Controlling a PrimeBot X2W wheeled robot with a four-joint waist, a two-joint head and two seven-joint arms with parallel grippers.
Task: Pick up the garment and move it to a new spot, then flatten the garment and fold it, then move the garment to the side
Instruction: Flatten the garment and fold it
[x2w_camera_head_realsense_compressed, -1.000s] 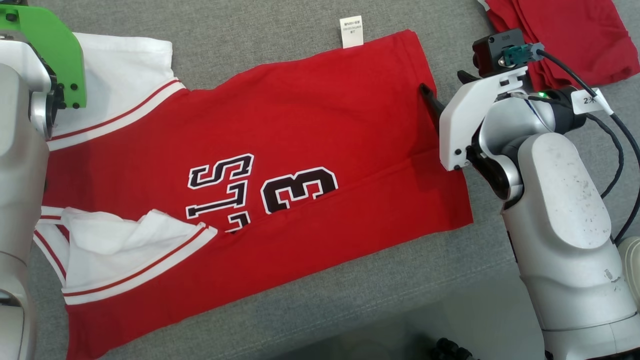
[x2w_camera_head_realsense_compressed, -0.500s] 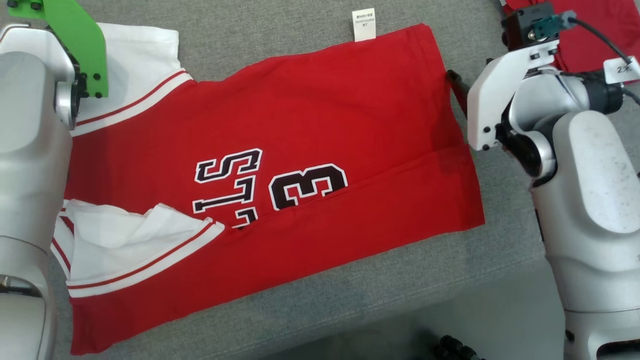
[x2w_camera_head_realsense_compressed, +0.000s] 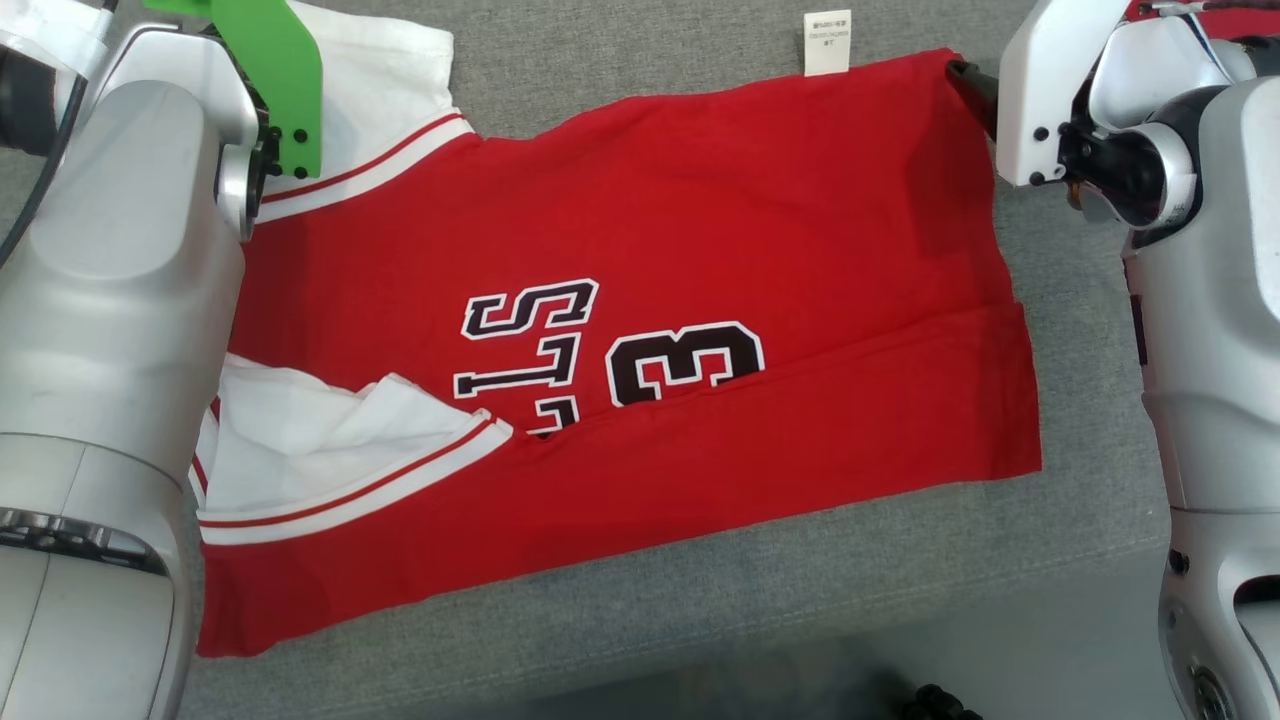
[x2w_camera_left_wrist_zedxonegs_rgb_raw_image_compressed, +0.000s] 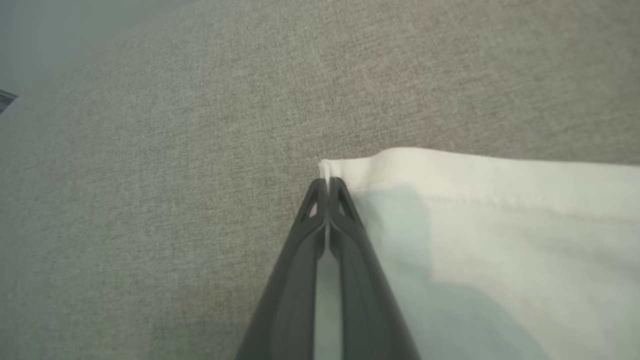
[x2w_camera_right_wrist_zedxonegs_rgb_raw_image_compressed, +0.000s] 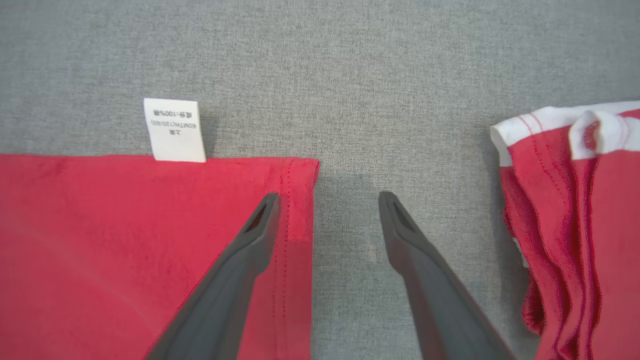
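Grey woven cloth (x2w_camera_head_realsense_compressed: 700, 600) covers the whole work surface. A red shirt (x2w_camera_head_realsense_compressed: 700, 220) with black-and-white lettering lies spread flat across it, one long side folded over. Its white sleeve (x2w_camera_head_realsense_compressed: 390, 60) reaches toward the robot's left, and its hem faces the right.

A second red garment (x2w_camera_right_wrist_zedxonegs_rgb_raw_image_compressed: 575, 225) lies bunched on the cloth beyond that hem, apart from the shirt.

The left gripper (x2w_camera_left_wrist_zedxonegs_rgb_raw_image_compressed: 327, 187) has its two dark fingers pressed together on the far corner of the white sleeve, with the fabric edge pinched between the tips.

The right gripper (x2w_camera_right_wrist_zedxonegs_rgb_raw_image_compressed: 330, 197) stands wide apart over the shirt's far hem corner. One finger is above the red fabric, the other above bare grey cloth, and the hem edge runs between them. I cannot tell whether either finger touches down.

A small white label (x2w_camera_right_wrist_zedxonegs_rgb_raw_image_compressed: 174, 129) sticks out from the shirt's far edge, near that corner.

Compared with a second ago, the head camera has shifted, so the shirt sits further right in that view, though its shape is unchanged. The right gripper has travelled a short way along the hem to the far corner. The left fingers, apart a second ago, have closed.
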